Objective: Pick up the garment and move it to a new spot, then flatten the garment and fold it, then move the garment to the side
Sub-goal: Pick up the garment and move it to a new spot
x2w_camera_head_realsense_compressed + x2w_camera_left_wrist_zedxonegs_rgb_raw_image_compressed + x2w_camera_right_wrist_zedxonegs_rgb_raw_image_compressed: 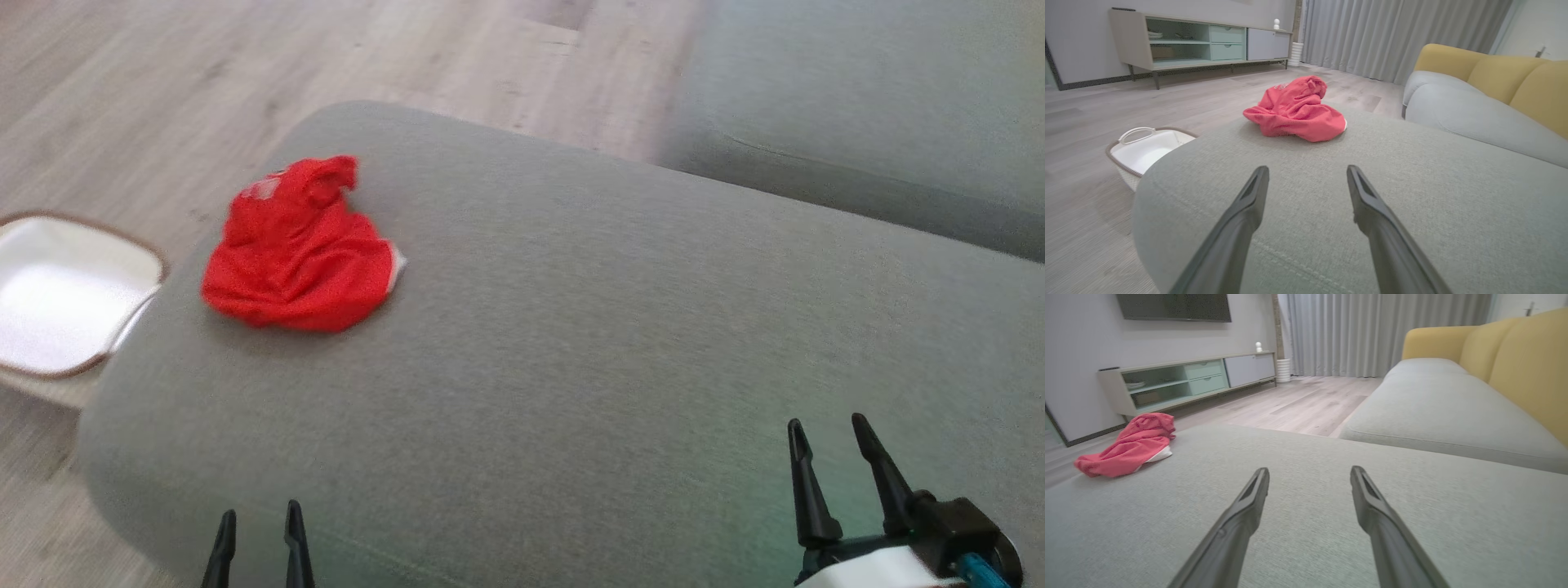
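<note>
Lying bunched in a loose heap, the red garment (298,249) is resting on the far left part of the grey ottoman (612,327), close to the edge above the white basket (57,294) standing on the floor to the left. It is looking untouched, so the pick-up is probably still to come. The left end effector (260,510) and right end effector (826,420) are hovering at the near edge, well apart from the garment, likely keeping the reach clear; both are standing fully open, gripping and touching nothing.

No readable text; pale print (263,188) on red garment (298,249) too blurred.
</note>
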Controlling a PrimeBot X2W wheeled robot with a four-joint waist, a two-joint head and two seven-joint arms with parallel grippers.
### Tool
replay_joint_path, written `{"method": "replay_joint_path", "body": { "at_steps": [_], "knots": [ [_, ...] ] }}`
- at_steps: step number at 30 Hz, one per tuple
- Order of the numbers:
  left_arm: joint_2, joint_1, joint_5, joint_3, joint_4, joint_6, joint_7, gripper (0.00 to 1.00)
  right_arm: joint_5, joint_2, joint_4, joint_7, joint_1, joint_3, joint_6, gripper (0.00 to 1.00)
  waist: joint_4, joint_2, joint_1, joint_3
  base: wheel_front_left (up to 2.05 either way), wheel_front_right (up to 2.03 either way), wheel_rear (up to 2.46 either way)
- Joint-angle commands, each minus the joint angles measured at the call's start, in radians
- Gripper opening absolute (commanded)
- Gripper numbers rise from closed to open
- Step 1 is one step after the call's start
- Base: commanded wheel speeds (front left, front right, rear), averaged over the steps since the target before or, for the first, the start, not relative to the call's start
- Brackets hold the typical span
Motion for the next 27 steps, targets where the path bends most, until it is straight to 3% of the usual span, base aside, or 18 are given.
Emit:
{"method": "replay_joint_path", "body": {
  "at_steps": [1,6,13,18,23,27],
  "knots": [
    [-0.005,-0.031,-0.002,0.029,-0.037,0.001,-0.010,1.00,0.007,-0.010,-0.027,-0.012,-0.042,0.026,0.007,1.00,0.063,0.0000,0.0000,-0.003,0.00,0.00,0.00],
    [-0.005,-0.048,-0.008,0.034,-0.051,-0.012,-0.010,1.00,0.002,-0.010,-0.018,-0.012,-0.043,0.046,0.007,1.00,0.051,0.0000,0.0000,0.019,0.00,0.00,0.00],
    [0.017,-0.165,-0.020,0.039,-0.005,-0.077,-0.010,1.00,-0.047,-0.010,-0.027,-0.012,-0.081,0.040,0.007,1.00,-0.024,0.0000,0.0000,0.136,0.00,0.00,0.00],
    [0.083,-0.364,-0.083,0.077,0.046,-0.107,0.002,1.00,-0.107,-0.012,-0.056,0.001,-0.138,0.020,0.007,1.00,-0.083,0.0000,0.0000,0.283,0.00,0.00,0.00],
    [0.141,-0.588,-0.169,0.143,0.134,-0.111,0.082,1.00,-0.139,-0.034,-0.111,0.027,-0.193,-0.008,0.007,1.00,-0.116,0.0000,0.0000,0.426,0.00,0.00,0.00],
    [0.193,-0.753,-0.183,0.175,0.276,-0.077,0.159,1.00,-0.154,-0.056,-0.146,0.046,-0.217,-0.013,0.007,1.00,-0.127,0.0000,0.0000,0.492,0.00,0.00,0.00]
  ]
}}
